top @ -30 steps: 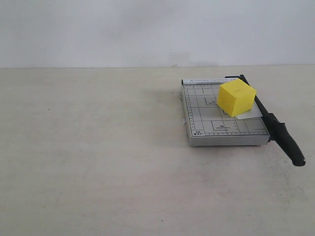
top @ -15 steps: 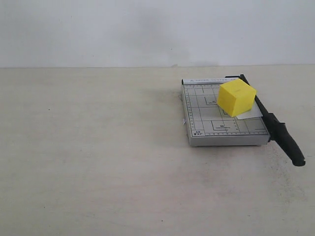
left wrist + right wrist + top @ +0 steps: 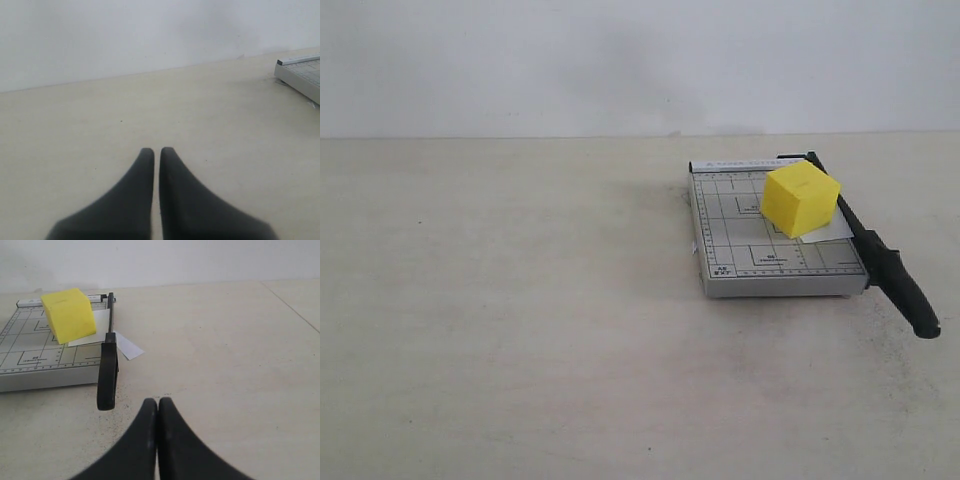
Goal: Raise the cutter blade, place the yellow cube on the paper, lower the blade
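Observation:
The yellow cube (image 3: 801,198) (image 3: 68,315) rests on the white paper (image 3: 830,230) (image 3: 112,337) on the grey gridded cutter base (image 3: 740,255) (image 3: 30,365). The black cutter blade (image 3: 880,255) (image 3: 108,365) lies lowered along the base's right edge, its thick handle past the front corner. Neither arm shows in the exterior view. In its wrist view my left gripper (image 3: 157,150) is shut and empty, well away from the base corner (image 3: 300,72). My right gripper (image 3: 157,401) is shut and empty, a short way from the handle end.
A beige tabletop (image 3: 520,330) runs to a white back wall (image 3: 620,60). A table seam (image 3: 295,305) crosses the surface beyond the cutter in the right wrist view.

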Tool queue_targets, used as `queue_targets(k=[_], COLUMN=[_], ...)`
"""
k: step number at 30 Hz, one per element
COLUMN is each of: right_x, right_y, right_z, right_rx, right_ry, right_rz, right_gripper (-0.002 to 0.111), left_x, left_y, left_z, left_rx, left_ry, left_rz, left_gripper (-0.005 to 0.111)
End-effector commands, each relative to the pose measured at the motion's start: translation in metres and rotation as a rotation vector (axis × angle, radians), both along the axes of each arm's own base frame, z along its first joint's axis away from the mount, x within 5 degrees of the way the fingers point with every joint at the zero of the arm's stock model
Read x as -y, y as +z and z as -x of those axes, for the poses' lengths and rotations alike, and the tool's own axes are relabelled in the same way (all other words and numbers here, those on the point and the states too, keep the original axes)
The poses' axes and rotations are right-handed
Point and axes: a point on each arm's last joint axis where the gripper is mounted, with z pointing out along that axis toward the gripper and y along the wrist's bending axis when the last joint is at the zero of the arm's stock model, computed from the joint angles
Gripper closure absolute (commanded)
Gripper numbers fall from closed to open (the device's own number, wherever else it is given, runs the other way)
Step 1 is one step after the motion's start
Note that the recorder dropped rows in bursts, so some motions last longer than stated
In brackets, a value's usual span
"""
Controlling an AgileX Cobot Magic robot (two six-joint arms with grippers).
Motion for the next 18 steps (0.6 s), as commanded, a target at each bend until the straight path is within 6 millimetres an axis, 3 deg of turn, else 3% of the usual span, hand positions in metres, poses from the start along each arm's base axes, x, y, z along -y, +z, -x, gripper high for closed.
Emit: queue_targets(k=[1,9,12,18], right_x=[0.0002,0.0002,0.0002,0.0003], right_y=[0.0007,0.0007,0.0007,0.0011], right_z=[0.0004,0.0004,0.0004,0.0003], right_rx=[0.008,0.008,0.008,0.012], right_ry=[-0.004,-0.004,-0.004,-0.005], right_rz=[0.0,0.0,0.0,0.0], right_gripper=[0.108,0.108,0.108,0.108], left_x=[-0.0001,-0.0025,-0.0057,-0.0054], left_y=[-0.0005,0.0004,-0.0092,-0.0089], left_z=[0.0004,0.0037,0.0058,0.0057], left_rx=[0.005,0.034,-0.073,-0.069], left_ry=[0.004,0.04,0.102,0.102], left_rz=[0.011,0.015,0.006,0.001], left_gripper=[0.102,0.102,0.102,0.102])
